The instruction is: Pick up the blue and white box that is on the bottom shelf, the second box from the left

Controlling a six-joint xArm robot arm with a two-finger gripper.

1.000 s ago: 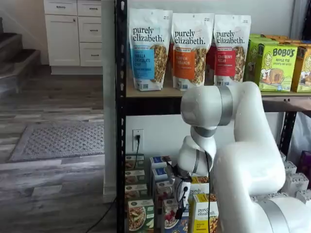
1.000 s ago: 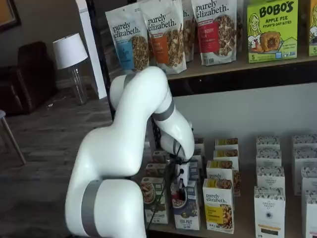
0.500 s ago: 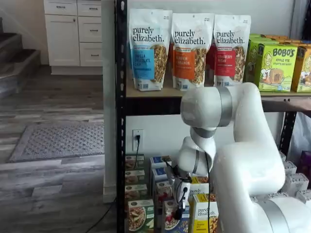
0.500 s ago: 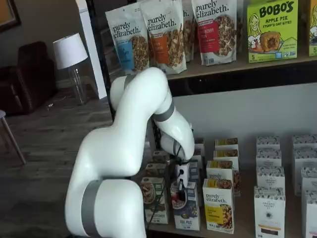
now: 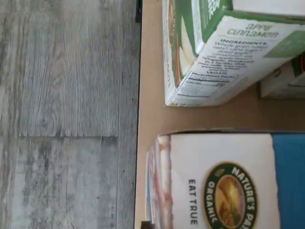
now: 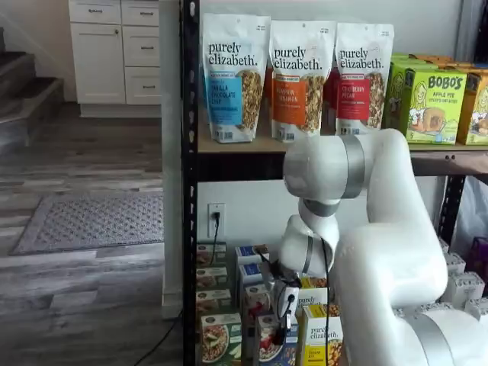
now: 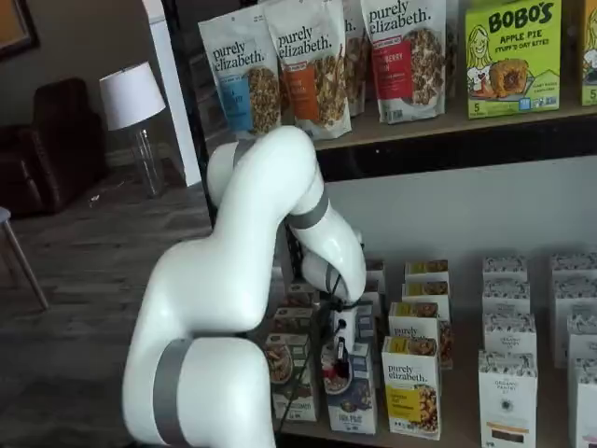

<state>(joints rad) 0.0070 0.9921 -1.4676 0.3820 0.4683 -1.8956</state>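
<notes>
The white-bodied gripper with two black fingers hangs low at the centre of both shelf views, right down over the top of the blue and white box; its fingers are seen side-on and I cannot tell whether they have closed on the carton or how wide they stand. The big white jointed arm fills the left centre of one shelf view and the lower right of the other. The bottom shelf, a tan board, runs along the lower right. The small upright blue and white box stands at its front edge, lower centre, between a green-and-white cardboard carton and a yellow "purely elizabeth" carton. In the wrist view its white and blue top lies close below the camera, beside the green-and-white carton.
</notes>
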